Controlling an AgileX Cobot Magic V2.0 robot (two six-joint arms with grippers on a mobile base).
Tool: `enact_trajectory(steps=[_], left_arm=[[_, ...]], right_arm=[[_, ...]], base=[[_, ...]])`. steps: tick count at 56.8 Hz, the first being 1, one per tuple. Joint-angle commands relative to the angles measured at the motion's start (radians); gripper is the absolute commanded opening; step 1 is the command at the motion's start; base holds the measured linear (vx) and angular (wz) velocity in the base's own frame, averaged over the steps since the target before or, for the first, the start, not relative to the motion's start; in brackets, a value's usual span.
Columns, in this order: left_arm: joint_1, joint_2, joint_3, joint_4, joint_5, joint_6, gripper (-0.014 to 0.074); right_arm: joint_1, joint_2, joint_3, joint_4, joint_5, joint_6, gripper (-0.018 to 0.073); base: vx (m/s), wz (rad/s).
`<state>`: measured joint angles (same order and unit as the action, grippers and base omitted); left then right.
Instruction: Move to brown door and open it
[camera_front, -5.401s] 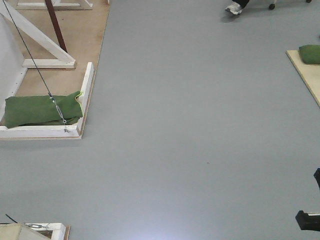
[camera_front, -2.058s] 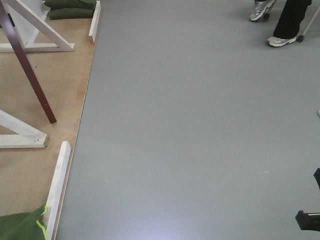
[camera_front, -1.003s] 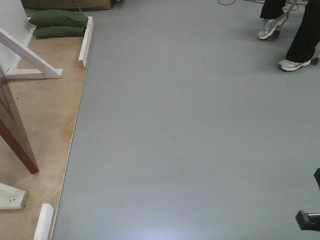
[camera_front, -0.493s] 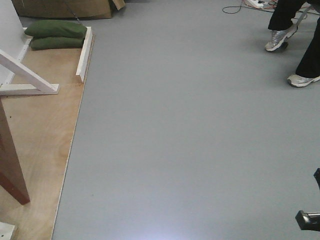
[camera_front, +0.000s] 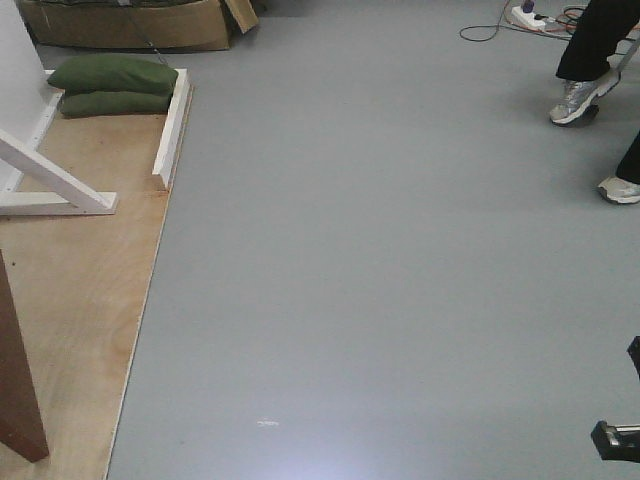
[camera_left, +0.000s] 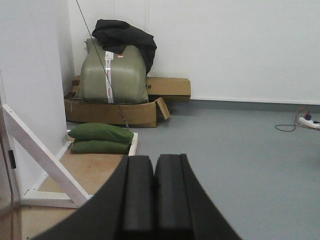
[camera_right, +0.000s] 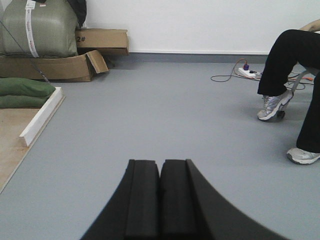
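1. Left tool (camera_left: 154, 167) and right tool (camera_right: 160, 170) each have their pads pressed together on nothing. Both point straight down the grey floor (camera_front: 380, 260), not at the task's thing.
2. Nearest on the left, the brown door (camera_front: 16, 385) shows only its lower corner, standing on the plywood platform (camera_front: 85, 280). It lies to the left of both tools and outside the right wrist view. Its lock and key are not visible, so I cannot tell where a reach should go.
3. Risk: the door looks close to the base's left flank. A left turn begun here could drive the base into the platform's edge or swing the left arm against the door's edge.
4. Risk: with pads together, neither tool can take a handle. Unless they part first, a reach would likely just shove the panel.
5. Farther on the left, a white brace (camera_front: 55, 185) and green sandbags (camera_front: 115, 78) crowd the platform. Driving too far forward would bring the base level with these and past the door.
6. Far right are a person's feet (camera_front: 580, 98) and a power strip (camera_front: 528, 16) with its cable. A wide swing that way could run into them.
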<state>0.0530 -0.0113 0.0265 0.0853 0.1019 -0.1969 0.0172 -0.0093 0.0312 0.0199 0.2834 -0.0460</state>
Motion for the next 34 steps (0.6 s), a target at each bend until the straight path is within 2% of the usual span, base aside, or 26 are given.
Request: enact_trajectory(steps=[1,34], left_arm=[[-0.001,-0.015,-0.017,0.001,-0.078,-0.007,-0.0003],[-0.001,-0.015,-0.017,0.001,-0.078,-0.007,-0.0003]], right_arm=[[-0.002,-0.016,0.004,-0.006,-0.082,-0.005,0.0000],[-0.002,-0.016,0.004,-0.006,-0.082,-0.005,0.0000]], base=[[0.23,0.03],[0.17,-0.01]])
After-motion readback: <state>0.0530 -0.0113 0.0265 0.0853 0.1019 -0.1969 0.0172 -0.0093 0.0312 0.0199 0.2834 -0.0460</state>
